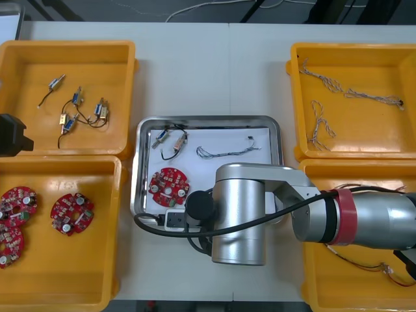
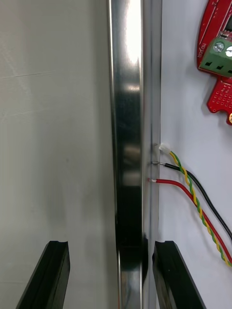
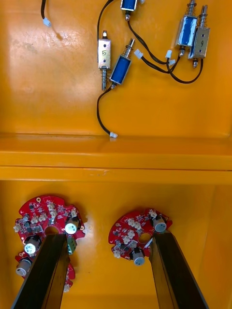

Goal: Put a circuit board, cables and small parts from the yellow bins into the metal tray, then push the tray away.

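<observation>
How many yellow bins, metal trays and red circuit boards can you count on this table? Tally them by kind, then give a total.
yellow bins: 4
metal trays: 2
red circuit boards: 4 (3 in the robot's near left bin, 1 in the tray)
Total: 10

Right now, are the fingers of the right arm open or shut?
Open. The fingers of the right gripper stand apart, astride the rim of the tray. The left gripper hovers over a yellow bin.

Mirror-shiny metal tray (image 2: 128, 120), glossy smooth yellow plastic bins (image 1: 97, 140), matt light table (image 1: 195, 65)
</observation>
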Robot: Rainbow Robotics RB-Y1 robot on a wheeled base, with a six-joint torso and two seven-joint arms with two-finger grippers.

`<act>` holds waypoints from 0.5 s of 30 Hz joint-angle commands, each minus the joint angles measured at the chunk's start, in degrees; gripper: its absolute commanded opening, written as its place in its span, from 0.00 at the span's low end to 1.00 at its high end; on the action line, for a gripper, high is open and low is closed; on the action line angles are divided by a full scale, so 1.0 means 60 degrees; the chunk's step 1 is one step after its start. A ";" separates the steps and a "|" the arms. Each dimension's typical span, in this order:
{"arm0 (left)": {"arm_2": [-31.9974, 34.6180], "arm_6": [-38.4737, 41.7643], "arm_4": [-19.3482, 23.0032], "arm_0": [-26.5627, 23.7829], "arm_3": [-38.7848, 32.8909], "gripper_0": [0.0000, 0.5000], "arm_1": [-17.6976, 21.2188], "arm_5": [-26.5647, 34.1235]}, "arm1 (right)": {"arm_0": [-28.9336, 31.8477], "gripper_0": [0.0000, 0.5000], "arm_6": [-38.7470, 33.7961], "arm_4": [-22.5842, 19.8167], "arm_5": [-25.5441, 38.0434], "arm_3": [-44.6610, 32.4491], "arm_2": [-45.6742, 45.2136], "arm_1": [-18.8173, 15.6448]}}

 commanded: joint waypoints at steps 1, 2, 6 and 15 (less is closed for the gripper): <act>-0.0011 0.0793 0.0072 0.0130 -0.0043 1.00 0.0390 0.0058 | 0.0115 1.00 -0.0257 0.0158 0.0049 0.0177 0.0097 0.0438; -0.0011 0.0793 0.0072 0.0130 -0.0043 1.00 0.0390 0.0058 | 0.0129 1.00 -0.0257 0.0187 0.0035 0.0206 0.0112 0.0453; -0.0011 0.0793 0.0072 0.0130 -0.0043 1.00 0.0390 0.0058 | 0.0129 0.35 -0.0272 0.0304 0.0049 0.0279 0.0112 0.0511; -0.0011 0.0793 0.0072 0.0130 -0.0043 1.00 0.0390 0.0058 | -0.0076 0.00 -0.0272 0.0495 0.0064 0.0279 0.0112 0.0218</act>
